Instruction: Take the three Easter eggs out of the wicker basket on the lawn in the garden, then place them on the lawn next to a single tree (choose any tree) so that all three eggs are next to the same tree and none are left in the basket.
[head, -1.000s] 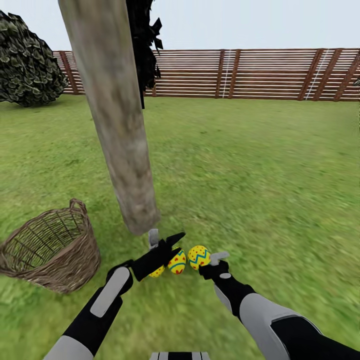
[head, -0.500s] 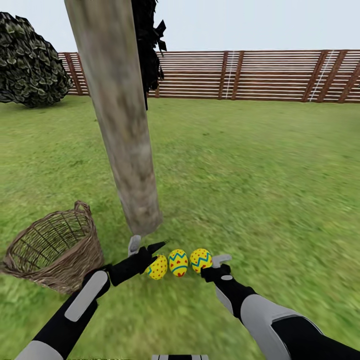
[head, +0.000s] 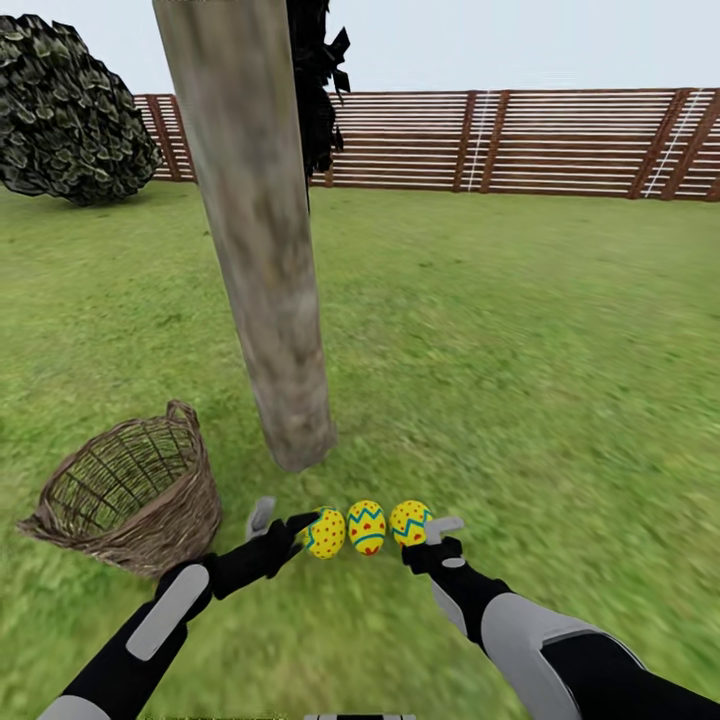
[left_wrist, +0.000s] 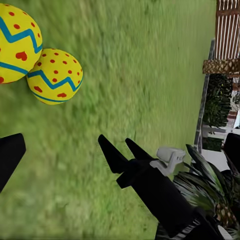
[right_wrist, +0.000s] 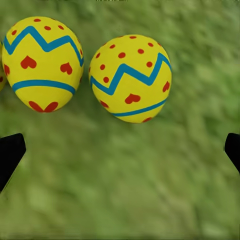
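Change: the left gripper (head: 278, 522) is pulling back from the left egg (head: 326, 533), which it covered a second ago — fingers apart, empty.
Right gripper (head: 440, 530): sitting open beside the right egg (head: 410, 522).
Eggs: all three, middle egg (head: 366, 526) included, are lying in a row near the tree (head: 262, 250) base.
Basket: the wicker basket (head: 140, 495) is standing empty beside the tree — task looks complete.
Ground: flat lawn (head: 520, 330), with the fence (head: 520, 140) far behind the tree.

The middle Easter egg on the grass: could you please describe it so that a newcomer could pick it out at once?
Start at the thick pale grey-brown mottled tree trunk and look to the green lawn just in front of its base, where three small yellow Easter eggs lie in a row. The wanted egg is the central one, with red hearts and red dots like its neighbours.
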